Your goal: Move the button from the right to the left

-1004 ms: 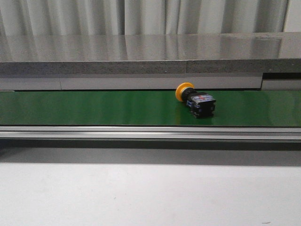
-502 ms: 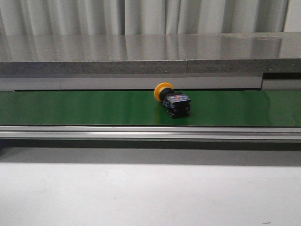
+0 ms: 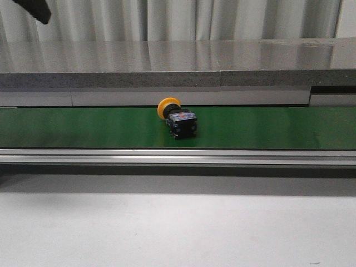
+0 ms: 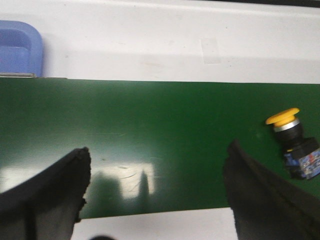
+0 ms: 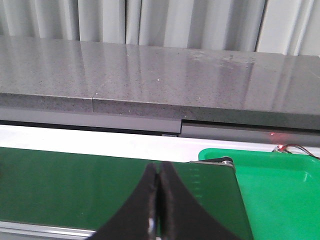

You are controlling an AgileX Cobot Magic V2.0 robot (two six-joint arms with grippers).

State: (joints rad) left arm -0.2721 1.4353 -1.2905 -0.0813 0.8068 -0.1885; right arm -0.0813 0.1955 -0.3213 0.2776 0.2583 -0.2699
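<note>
The green belt (image 3: 83,128) runs the full width between a grey ledge and a metal rail. The button (image 3: 176,119) lies tipped on it near mid-belt, untouched, bare belt on both sides. The left gripper (image 4: 155,195) hangs spread wide over the belt; the right gripper (image 5: 159,200) is pressed closed, empty.

Conveyor belt (image 3: 83,128): green, running 9 to 3 o'clock across the front view.
Grey ledge (image 3: 167,64): speckled stone slab at 12 o'clock behind the belt.
Desk (image 3: 178,228): white surface, 6 o'clock.
Green tray (image 5: 275,185): beside the belt end.
Blue container (image 4: 19,47): rounded corner visible.
</note>
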